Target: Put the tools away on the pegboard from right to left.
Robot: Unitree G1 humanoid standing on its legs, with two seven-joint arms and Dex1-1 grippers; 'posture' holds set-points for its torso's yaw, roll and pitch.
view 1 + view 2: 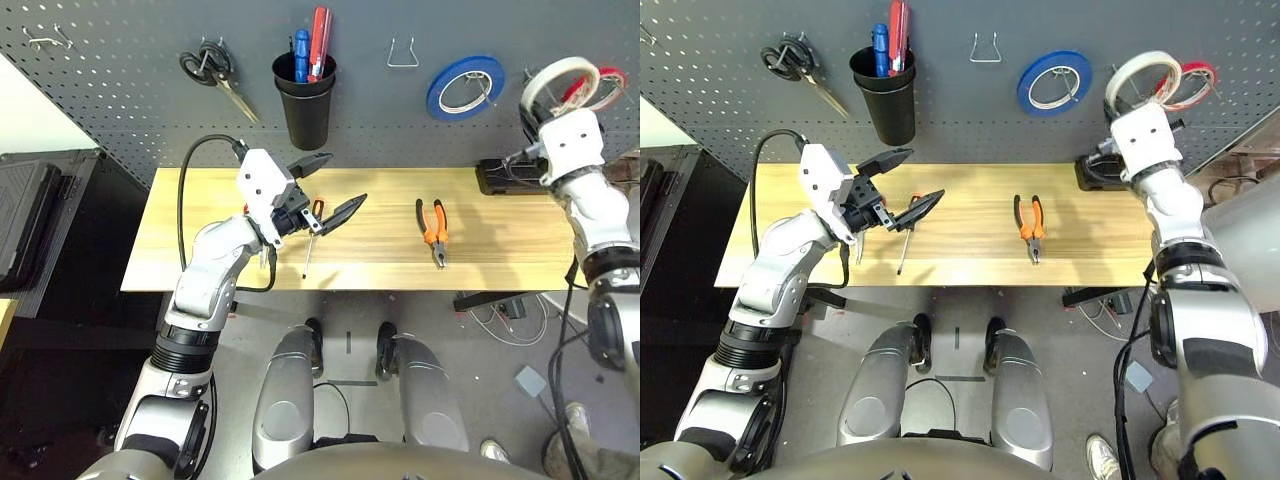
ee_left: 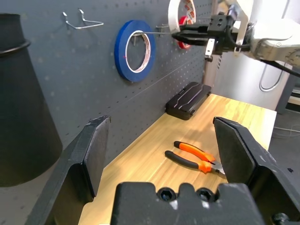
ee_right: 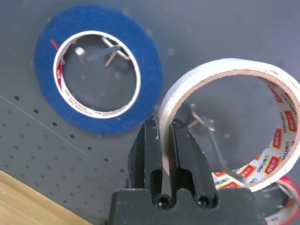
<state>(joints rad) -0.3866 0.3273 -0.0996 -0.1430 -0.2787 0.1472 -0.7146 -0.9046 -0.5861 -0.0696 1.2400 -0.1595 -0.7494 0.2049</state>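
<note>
- At the far right of the pegboard, the right gripper is pinched shut on the wall of the white tape roll, holding it upright in front of a bare metal hook.
- Step in hand, as a judgement: hanging the first tool, the rightmost one. The hook's tip appears to sit inside the roll's opening, though whether the roll already rests on it cannot be told.
- Next move likely calls for easing the roll back until the hook carries it, then letting go; a release too soon could drop it.
- Just behind the white roll hangs a red tape roll, and beside it a blue tape roll on its own hook.
- Printing inside the white roll's core reads "deli" in red, repeated; the blue roll's core carries small red print too small to read.
- Over the wooden table, the left gripper hangs with its fingers spread wide, holding nothing.
- Below that gripper lie the slim screwdriver and, partly hidden, the red-handled scissors.
- Orange-and-black-handled pliers lie on the table further right, awaiting their turn.
</note>
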